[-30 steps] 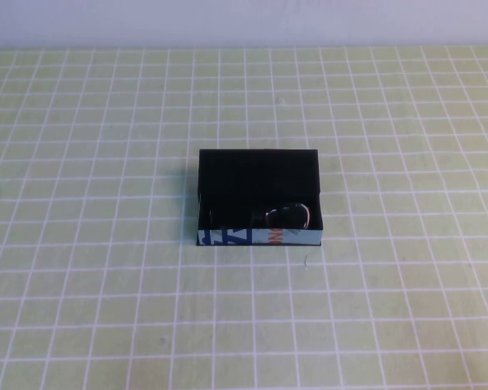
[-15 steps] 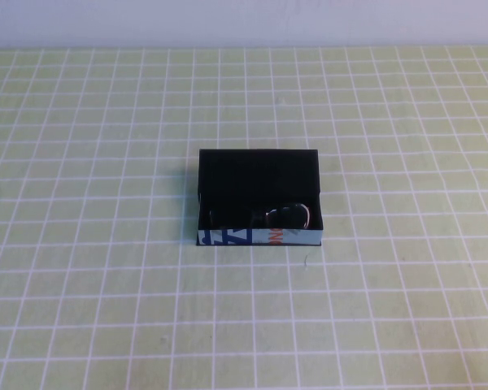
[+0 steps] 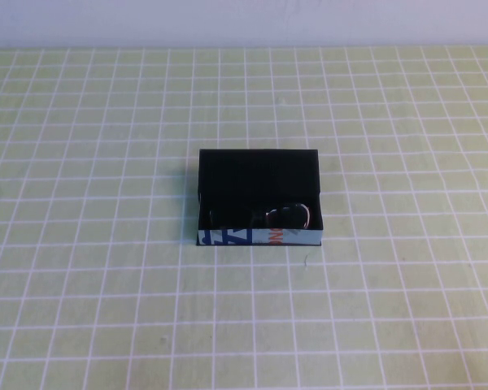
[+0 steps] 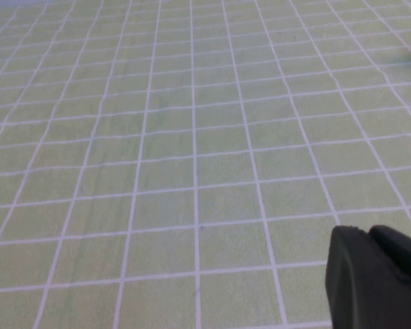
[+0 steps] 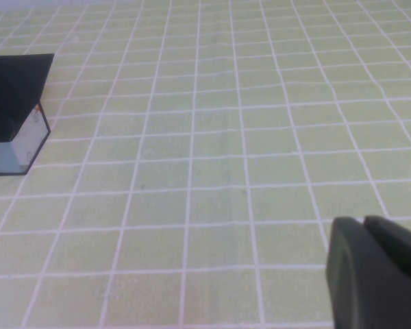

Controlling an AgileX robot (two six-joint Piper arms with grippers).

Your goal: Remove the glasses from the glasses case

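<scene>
Showing only in wrist views (over bare cloth): left gripper, right gripper

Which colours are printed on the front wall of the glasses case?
White with blue and orange marks on the glasses case, clearest in the high view.

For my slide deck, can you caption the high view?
Glasses lie in the open case on the green grid cloth; neither gripper is in view.

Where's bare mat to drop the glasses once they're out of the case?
The case sits mid-table, the glasses across its near side. Bare grid lies left, right, in front and behind it. The only occupied spot is the case itself. Left gripper and right gripper hang over bare mat, outside the high view.
</scene>
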